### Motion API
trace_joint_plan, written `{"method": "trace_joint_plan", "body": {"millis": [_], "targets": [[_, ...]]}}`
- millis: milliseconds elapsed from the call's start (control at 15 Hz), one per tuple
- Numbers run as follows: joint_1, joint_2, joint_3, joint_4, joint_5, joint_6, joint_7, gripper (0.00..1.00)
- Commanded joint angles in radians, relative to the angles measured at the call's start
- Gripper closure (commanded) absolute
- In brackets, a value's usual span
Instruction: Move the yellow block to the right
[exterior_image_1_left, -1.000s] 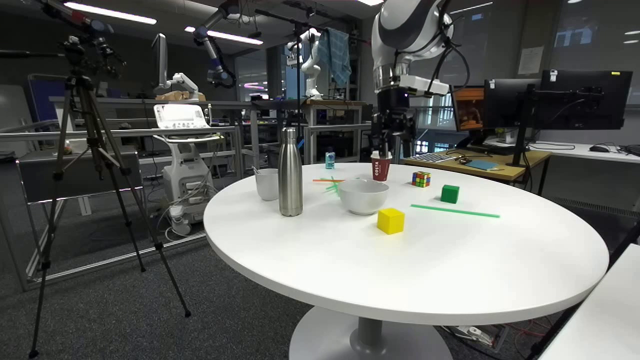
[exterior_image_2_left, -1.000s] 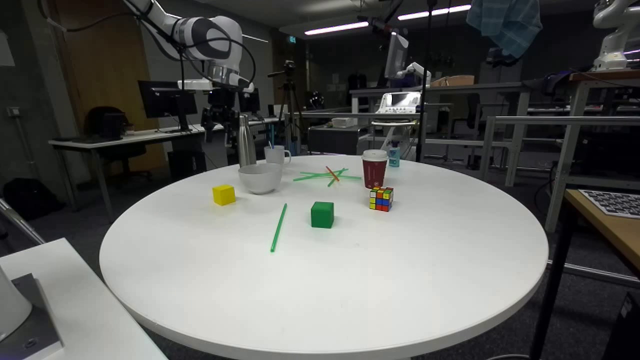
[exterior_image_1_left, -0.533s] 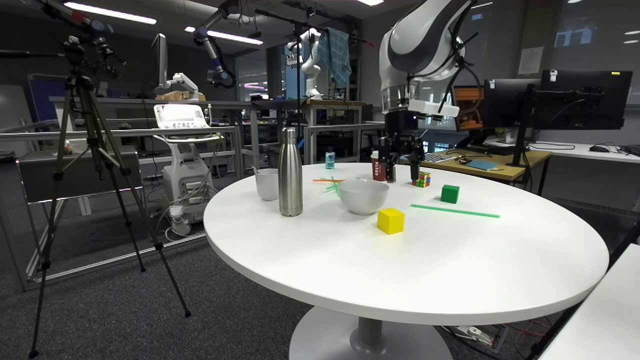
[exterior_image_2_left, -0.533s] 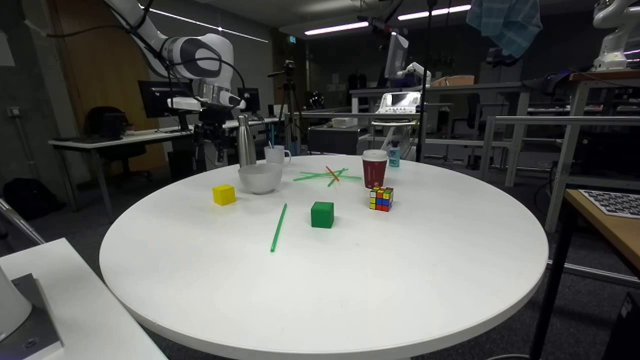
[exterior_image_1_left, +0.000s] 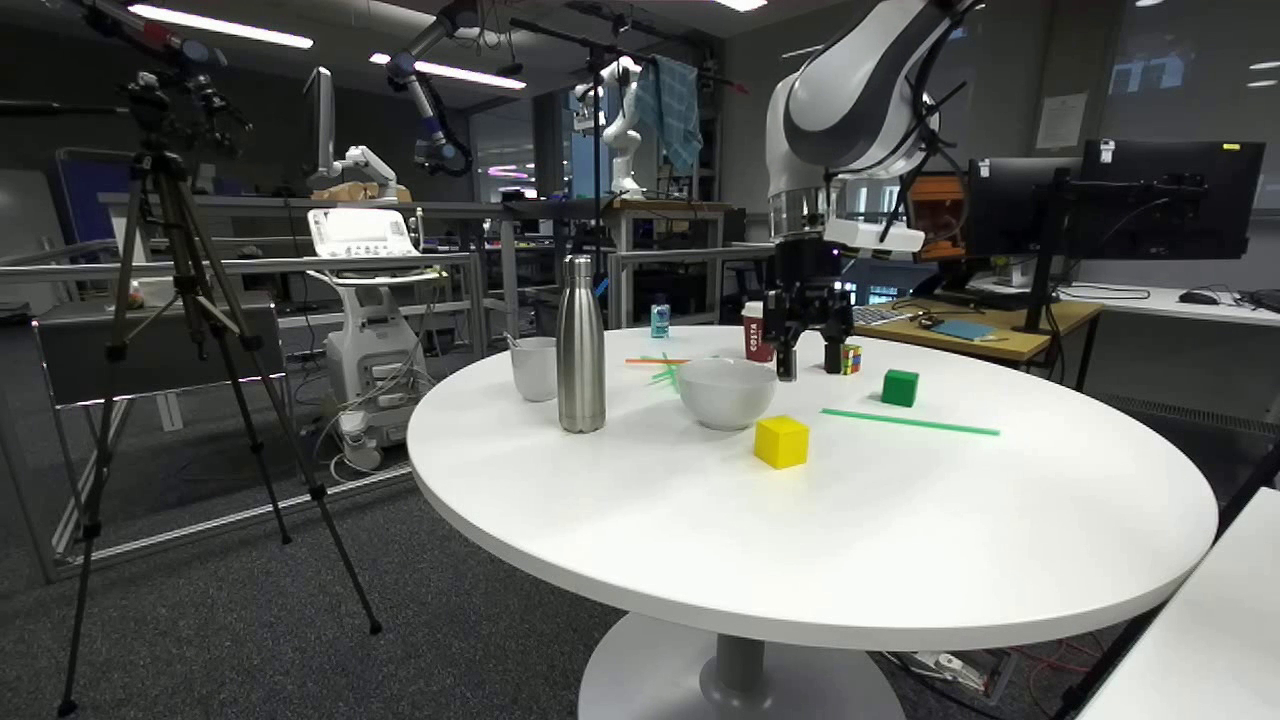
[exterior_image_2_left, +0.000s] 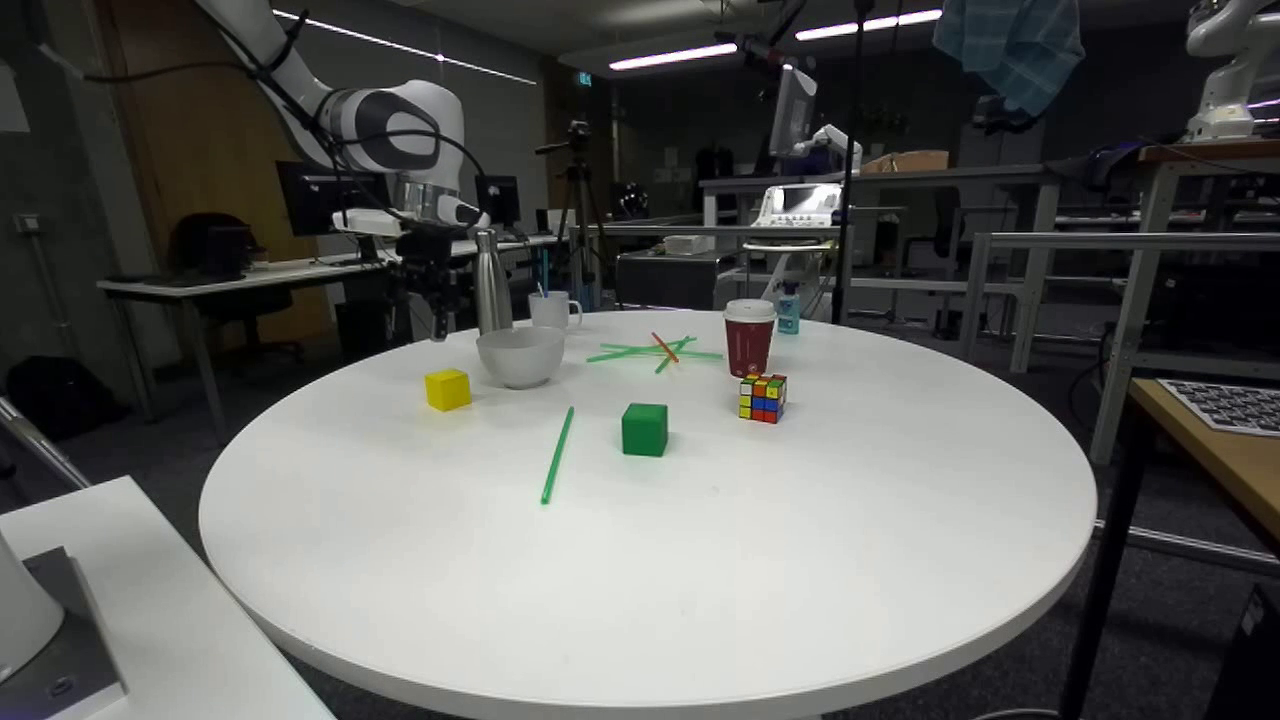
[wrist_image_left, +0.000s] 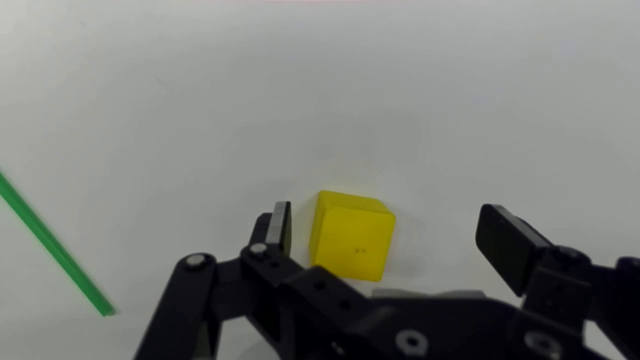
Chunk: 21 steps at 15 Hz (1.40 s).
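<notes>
The yellow block (exterior_image_1_left: 782, 443) sits on the white round table near the white bowl; it also shows in an exterior view (exterior_image_2_left: 447, 390). In the wrist view the yellow block (wrist_image_left: 352, 242) lies between the two fingers, closer to the left finger, touching neither. My gripper (wrist_image_left: 392, 230) is open and empty. In both exterior views the gripper (exterior_image_1_left: 810, 367) hangs pointing down, with its fingertips above the level of the block; it is partly dark against the background in an exterior view (exterior_image_2_left: 425, 318).
The white bowl (exterior_image_1_left: 727, 393) and steel bottle (exterior_image_1_left: 581, 350) stand close to the block. A green stick (exterior_image_2_left: 558, 455), green block (exterior_image_2_left: 645, 430), puzzle cube (exterior_image_2_left: 762, 399), red cup (exterior_image_2_left: 749, 340), mug (exterior_image_2_left: 553, 310) and several loose sticks (exterior_image_2_left: 655, 350) are also on the table (exterior_image_2_left: 650, 600).
My gripper has moved down toward the table, quickly at first and then only slightly, with a small sideways shift. The yellow block and the other objects have not moved.
</notes>
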Motion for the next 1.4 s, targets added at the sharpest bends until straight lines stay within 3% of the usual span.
{"method": "trace_joint_plan", "body": {"millis": [0,467,1133,1333], "targets": [[-0.005,0.027,-0.011,0.028,-0.03,0.038,-0.022,0.0],[-0.006,0.088,-0.032,0.09,-0.113,0.096,-0.018,0.0],[0.007,0.196,-0.02,0.213,-0.104,0.093,-0.022,0.0],[0.008,0.172,-0.014,0.177,-0.086,0.082,-0.019,0.0]]}}
